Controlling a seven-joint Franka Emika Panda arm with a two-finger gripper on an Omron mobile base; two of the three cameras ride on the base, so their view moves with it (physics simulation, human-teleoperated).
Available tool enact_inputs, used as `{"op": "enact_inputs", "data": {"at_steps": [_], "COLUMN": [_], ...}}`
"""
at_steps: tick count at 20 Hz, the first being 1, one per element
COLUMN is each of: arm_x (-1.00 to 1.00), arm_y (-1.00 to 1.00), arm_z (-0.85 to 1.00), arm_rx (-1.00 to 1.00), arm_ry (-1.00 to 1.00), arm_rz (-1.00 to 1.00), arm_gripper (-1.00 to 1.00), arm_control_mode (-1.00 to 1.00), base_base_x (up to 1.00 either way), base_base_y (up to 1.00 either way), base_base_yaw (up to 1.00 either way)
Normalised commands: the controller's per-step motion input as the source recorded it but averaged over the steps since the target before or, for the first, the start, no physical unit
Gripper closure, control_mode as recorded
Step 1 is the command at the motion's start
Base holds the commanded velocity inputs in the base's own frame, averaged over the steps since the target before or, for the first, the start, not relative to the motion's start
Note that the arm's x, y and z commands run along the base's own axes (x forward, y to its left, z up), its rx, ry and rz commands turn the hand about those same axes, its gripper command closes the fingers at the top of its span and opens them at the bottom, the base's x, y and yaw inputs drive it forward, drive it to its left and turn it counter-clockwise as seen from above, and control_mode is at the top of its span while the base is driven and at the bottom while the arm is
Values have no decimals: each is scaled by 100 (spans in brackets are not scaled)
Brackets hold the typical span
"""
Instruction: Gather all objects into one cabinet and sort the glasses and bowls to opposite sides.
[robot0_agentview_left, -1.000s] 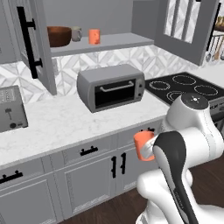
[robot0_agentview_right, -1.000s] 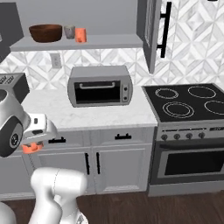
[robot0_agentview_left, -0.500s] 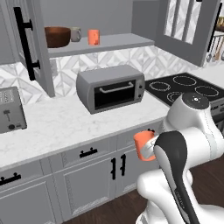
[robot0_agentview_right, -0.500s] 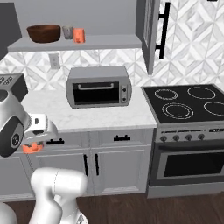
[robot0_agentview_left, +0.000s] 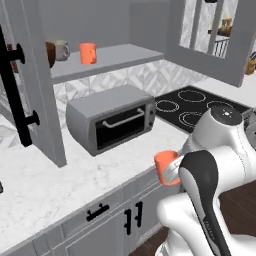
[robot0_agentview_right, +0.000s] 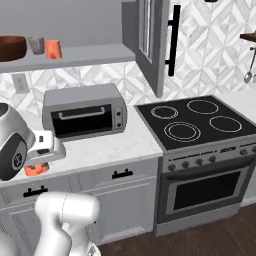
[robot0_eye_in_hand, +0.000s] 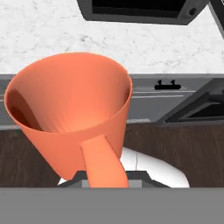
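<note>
My gripper (robot0_agentview_left: 173, 173) is shut on a bright orange mug (robot0_agentview_left: 164, 167), held in front of the counter edge beside my arm. In the hand view this mug (robot0_eye_in_hand: 70, 109) sits close up, mouth facing the camera, its handle pointing down and hiding the fingertips. The right base view shows the held mug (robot0_agentview_right: 36, 170) low at the left. On the grey cabinet shelf (robot0_agentview_left: 107, 59) stand a second orange mug (robot0_agentview_left: 88, 53), a pale grey-beige mug (robot0_agentview_left: 62, 50) and a dark brown bowl (robot0_agentview_right: 11, 47). The open door (robot0_agentview_left: 30, 95) partly covers the bowl in the left base view.
A grey toaster oven (robot0_agentview_left: 112, 122) stands on the marble counter (robot0_agentview_left: 45, 180) under the shelf. A black stove top (robot0_agentview_right: 200, 120) lies to its right. Another open cabinet door with a black bar handle (robot0_agentview_right: 172, 40) hangs above the stove. Drawers and doors with black handles (robot0_agentview_right: 122, 174) line the counter front.
Both base views have shifted as a whole, so the base has driven and the cabinet and toaster oven look nearer. The orange mug stays in my shut gripper.
</note>
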Motion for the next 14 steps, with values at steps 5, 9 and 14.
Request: {"op": "enact_inputs", "data": {"at_steps": [5, 9, 14], "arm_x": [0, 0, 0], "arm_y": [0, 0, 0], "arm_z": [0, 0, 0], "arm_rx": [0, 0, 0], "arm_ry": [0, 0, 0], "arm_rz": [0, 0, 0], "arm_gripper": [100, 100, 100], "arm_control_mode": [100, 100, 100], "base_base_x": [59, 22, 2], "base_base_y": [84, 88, 42], "base_base_yaw": [-39, -11, -5]}}
